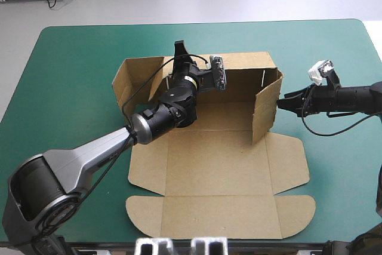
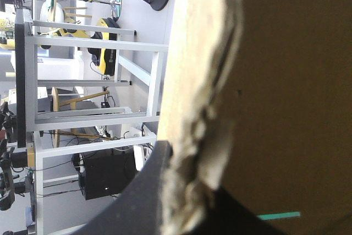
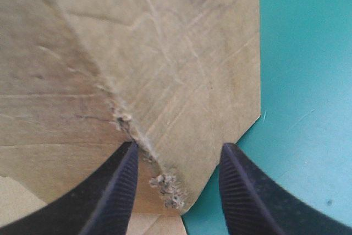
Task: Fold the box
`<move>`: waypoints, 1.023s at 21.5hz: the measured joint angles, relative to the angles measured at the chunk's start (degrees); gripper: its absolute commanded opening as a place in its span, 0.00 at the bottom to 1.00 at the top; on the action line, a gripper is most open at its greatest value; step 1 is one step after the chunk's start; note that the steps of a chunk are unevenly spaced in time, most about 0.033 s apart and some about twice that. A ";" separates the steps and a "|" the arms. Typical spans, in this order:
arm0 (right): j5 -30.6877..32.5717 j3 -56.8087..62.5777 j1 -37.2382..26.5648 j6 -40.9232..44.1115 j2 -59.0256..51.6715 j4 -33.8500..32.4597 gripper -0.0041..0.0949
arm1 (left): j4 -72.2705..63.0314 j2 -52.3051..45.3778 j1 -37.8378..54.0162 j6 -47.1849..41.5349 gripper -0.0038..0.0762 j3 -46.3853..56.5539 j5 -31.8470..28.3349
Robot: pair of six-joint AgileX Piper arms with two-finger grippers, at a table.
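Left gripper (image 1: 179, 51) was clamped on the raised back wall of the box (image 1: 221, 171) on the table (image 1: 71, 76); right gripper (image 3: 179, 155) stood apart around a side wall's corner. Board seemed light and stiff, best gripped at edges.

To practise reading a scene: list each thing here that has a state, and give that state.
box, partly folded: far and side walls raised, near lid lying flat.
left gripper, shut on the box's far wall.
right gripper, open, at the raised right wall's edge.

left jaws on far wall of box (image 1: 221, 171) (right jaws beside)
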 measured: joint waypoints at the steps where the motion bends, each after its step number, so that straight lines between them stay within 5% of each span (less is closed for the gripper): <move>1: 0.06 0.00 0.00 -0.07 -0.39 0.07 0.49 | 0.00 0.00 0.00 0.00 0.03 0.00 0.00; 8: 0.03 0.04 5.08 -2.50 -0.71 -0.25 0.48 | 0.00 0.00 0.00 0.00 0.03 0.00 -0.12; 17: -9.37 0.57 8.57 -3.92 -0.71 6.85 0.48 | 0.26 0.00 0.00 1.78 0.03 0.00 0.68; 22: -13.18 0.57 8.98 -5.30 -0.71 10.47 0.20 | 0.19 0.04 0.00 2.57 0.03 0.00 0.52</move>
